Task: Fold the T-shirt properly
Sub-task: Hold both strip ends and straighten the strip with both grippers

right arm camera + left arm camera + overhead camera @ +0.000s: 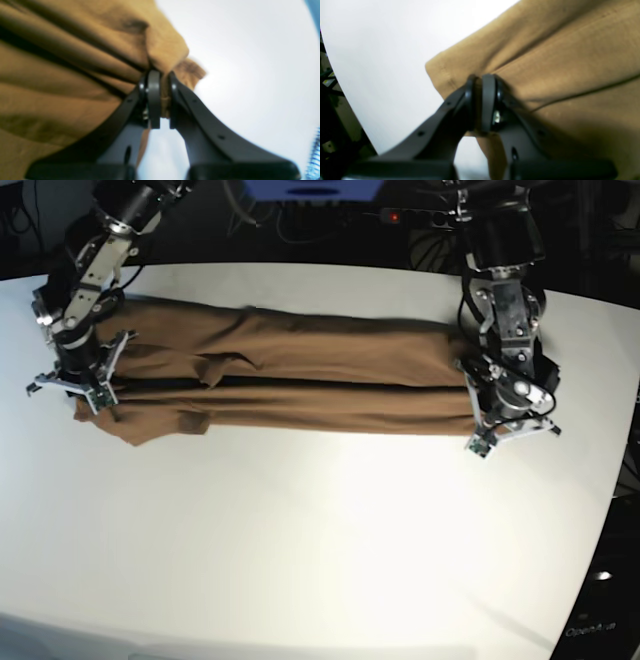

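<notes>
White tabletop (300, 530) fills the base view, with dark equipment and cables behind its far edge. The T-shirt (290, 380) is laid as a long narrow band across the far half of the table, already doubled lengthwise, a dark crease line running along it.

At the band's left end, the right gripper (88, 388) is seen closed on the cloth; in the right wrist view a bunched corner of the T-shirt (75, 62) is pinched between the jaws of the right gripper (162, 100), a small tuft standing out past them.

At the band's right end, the left gripper (490, 420) is likewise clamped on the cloth; in the left wrist view the edge of the T-shirt (545, 62) is held between the nearly shut jaws of the left gripper (481, 102).

Risks noted:
- Both bites look shallow, near the corners; slip is likely if the band is pulled taut.
- Only the upper layers may be held, so lower layers could be left behind and the fold opened.
- Uneven lifting of the two ends would skew the band; creases near the left end would be set in.
</notes>
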Controlling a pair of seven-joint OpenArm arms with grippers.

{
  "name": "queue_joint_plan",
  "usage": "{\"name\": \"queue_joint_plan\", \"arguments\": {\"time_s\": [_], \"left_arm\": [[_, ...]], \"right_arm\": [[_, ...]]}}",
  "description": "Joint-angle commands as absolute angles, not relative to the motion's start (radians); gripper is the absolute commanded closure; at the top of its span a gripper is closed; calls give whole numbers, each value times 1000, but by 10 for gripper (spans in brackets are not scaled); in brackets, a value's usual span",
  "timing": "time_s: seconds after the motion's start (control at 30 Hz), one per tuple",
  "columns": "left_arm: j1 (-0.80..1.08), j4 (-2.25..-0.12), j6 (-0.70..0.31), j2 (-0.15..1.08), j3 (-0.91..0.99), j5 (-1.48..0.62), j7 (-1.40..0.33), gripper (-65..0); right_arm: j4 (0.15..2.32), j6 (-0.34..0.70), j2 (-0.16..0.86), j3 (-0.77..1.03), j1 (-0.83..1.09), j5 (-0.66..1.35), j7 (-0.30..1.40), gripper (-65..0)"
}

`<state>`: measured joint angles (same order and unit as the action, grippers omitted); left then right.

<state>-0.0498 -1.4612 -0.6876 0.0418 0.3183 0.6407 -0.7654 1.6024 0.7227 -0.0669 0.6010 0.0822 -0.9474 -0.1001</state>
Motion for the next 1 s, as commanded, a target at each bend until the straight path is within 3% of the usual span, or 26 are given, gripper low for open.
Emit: {"name": "queue_joint_plan", "arguments": {"time_s": [0.0, 0.3, 0.97], "left_arm": [[-48, -1465, -698, 41, 320, 648, -785, -26], [-12, -1477, -698, 41, 321, 642, -785, -26], [24, -1478, -698, 41, 343, 641, -783, -26]], "right_arm": [[1649, 698, -58, 590, 79, -935, -116, -3], [1831, 698, -105, 550, 196, -932, -116, -1], [1919, 698, -154, 533, 400, -940, -114, -1]]}}
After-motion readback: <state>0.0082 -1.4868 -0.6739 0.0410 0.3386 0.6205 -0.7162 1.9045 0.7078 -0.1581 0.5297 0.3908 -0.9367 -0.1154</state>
